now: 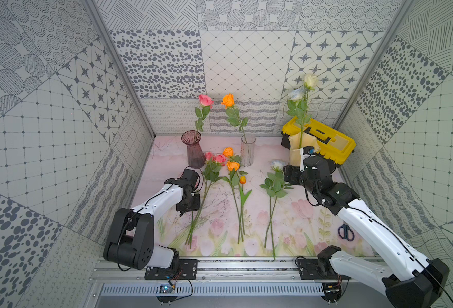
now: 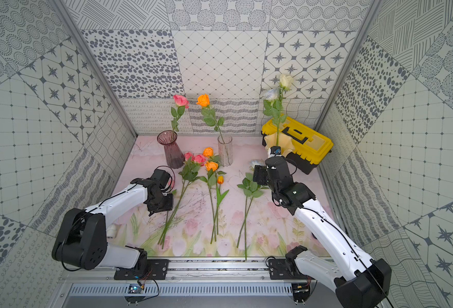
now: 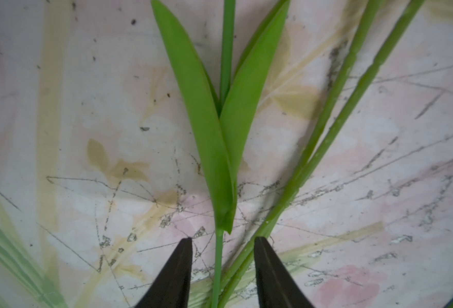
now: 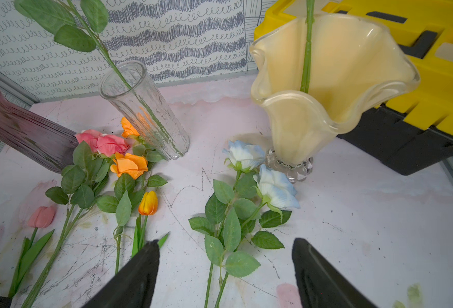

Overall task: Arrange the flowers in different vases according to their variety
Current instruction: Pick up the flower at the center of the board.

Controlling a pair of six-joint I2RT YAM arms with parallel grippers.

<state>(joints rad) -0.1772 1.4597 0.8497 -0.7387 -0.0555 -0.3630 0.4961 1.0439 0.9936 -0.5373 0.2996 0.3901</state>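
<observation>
1. Green and thin, a tulip stem (image 3: pixel 217 266) is bracketed by the left end effector (image 3: pixel 223 238). Its black fingers (image 3: pixel 182 266) are narrowed, with a gap left on each side, so nothing is gripped.
2. Two rose stems (image 3: pixel 334 112) are laid just beside it, passing close by one fingertip.
3. The right end effector (image 4: pixel 226 241) is held wide and empty above the leafy stems of two pale-blue roses (image 4: pixel 246 156) laid on the surface (image 4: pixel 366 226).
4. Just beyond those blooms, the cream vase (image 4: pixel 326 80) is stood with a stem inside, backed by a yellow toolbox (image 4: pixel 433 80).
5. Toward the left arm's side, an orange rose (image 1: pixel 228 100) is held in the clear vase (image 4: pixel 145 112) and a pink rose (image 1: pixel 205 100) in the purple vase (image 4: pixel 27 128).
</observation>
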